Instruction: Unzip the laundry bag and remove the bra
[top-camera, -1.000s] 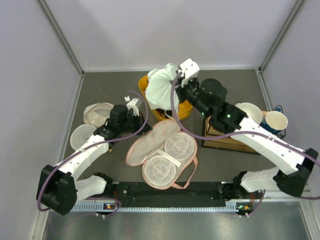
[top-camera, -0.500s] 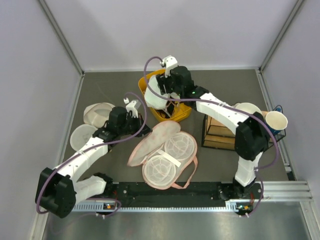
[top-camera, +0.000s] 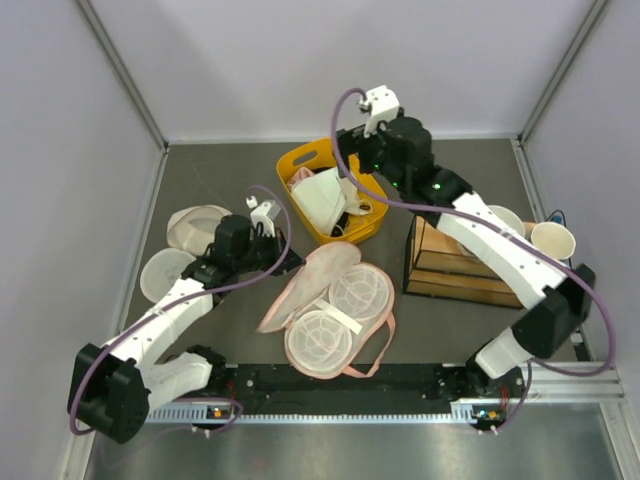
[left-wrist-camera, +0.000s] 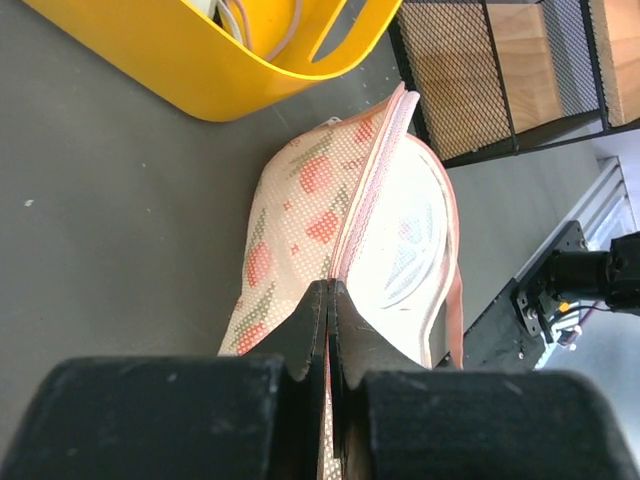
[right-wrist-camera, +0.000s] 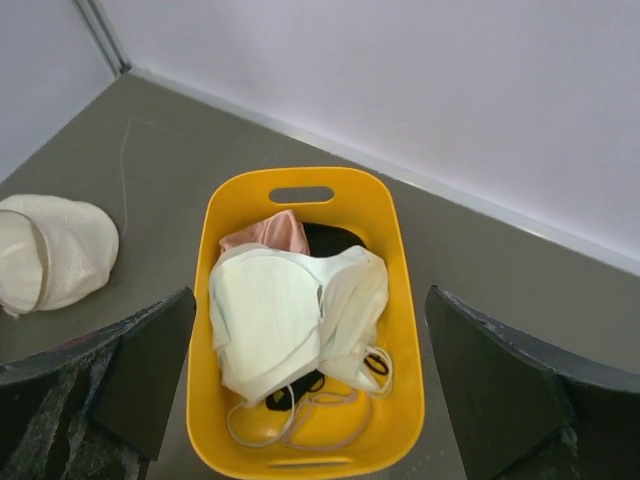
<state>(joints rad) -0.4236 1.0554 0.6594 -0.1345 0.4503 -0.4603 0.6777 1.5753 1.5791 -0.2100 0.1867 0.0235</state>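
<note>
The laundry bag lies unzipped and spread open in the middle of the table, both mesh halves showing. My left gripper is shut on its pink zip edging at the upper left end. In the left wrist view the edging runs between the closed left gripper and the printed laundry bag stretches beyond. The white bra lies in the yellow basket. My right gripper hangs above it, open and holding nothing. Seen from the right wrist, the bra sits below the wide-apart right gripper.
The yellow basket stands at the back centre, with a pink garment and a black garment under the bra. A wooden mesh crate stands right of the bag. White mesh pouches lie left; a paper cup far right.
My right gripper opened and let go of the bra, which now lies in the yellow basket. The right arm has drawn back and up. The left gripper has kept its hold.
</note>
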